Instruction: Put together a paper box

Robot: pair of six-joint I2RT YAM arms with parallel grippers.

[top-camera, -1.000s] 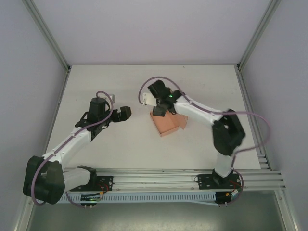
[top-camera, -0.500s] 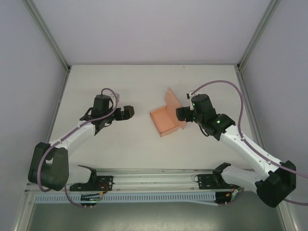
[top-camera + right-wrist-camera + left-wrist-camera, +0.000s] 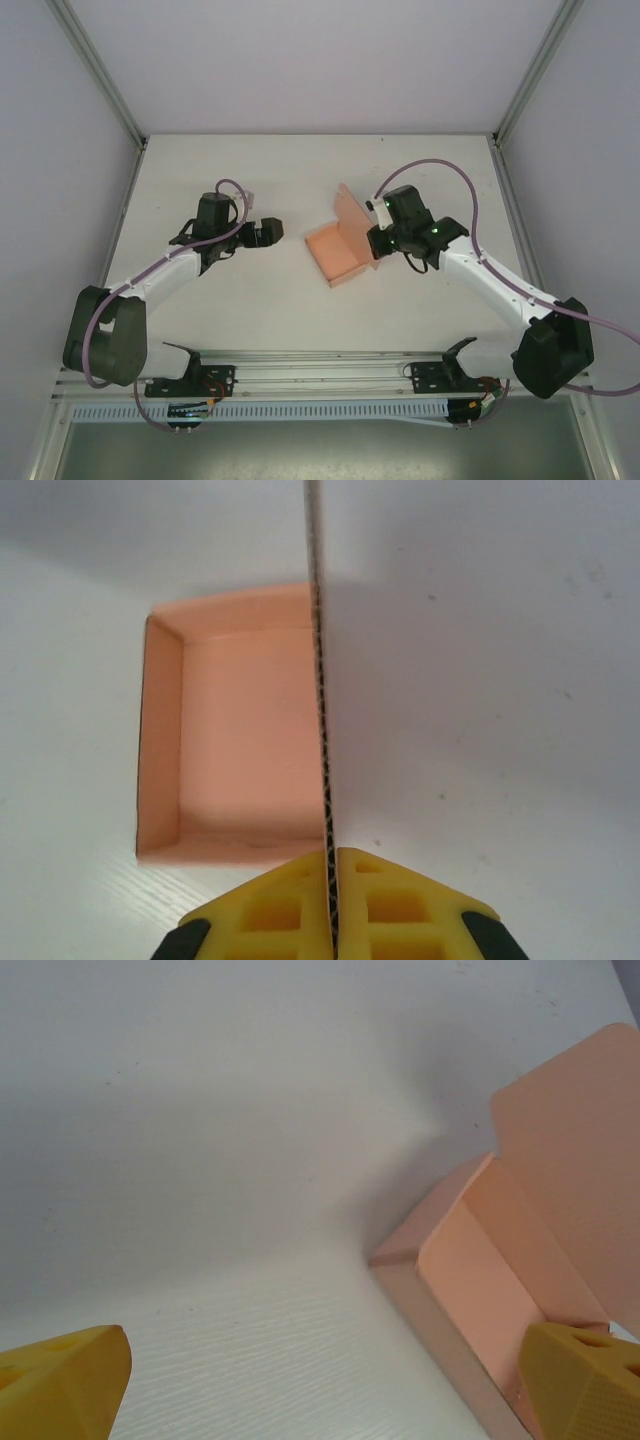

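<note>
Right wrist view: the upright lid (image 3: 322, 680) of the box (image 3: 240, 740) is pinched by the right tool (image 3: 333, 865), the left tool (image 3: 262, 233) spread; folding it shut is judged next.

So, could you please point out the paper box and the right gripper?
paper box (image 3: 338, 254): top external view, on its tray floor.
right gripper (image 3: 332, 865): right wrist view, midway between its fingertips, shut on the box.

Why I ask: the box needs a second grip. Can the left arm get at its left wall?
Probably yes: the left arm has its jaws open left of the paper box, with bare table between. The right arm pinches the upright flap on the other side.
</note>
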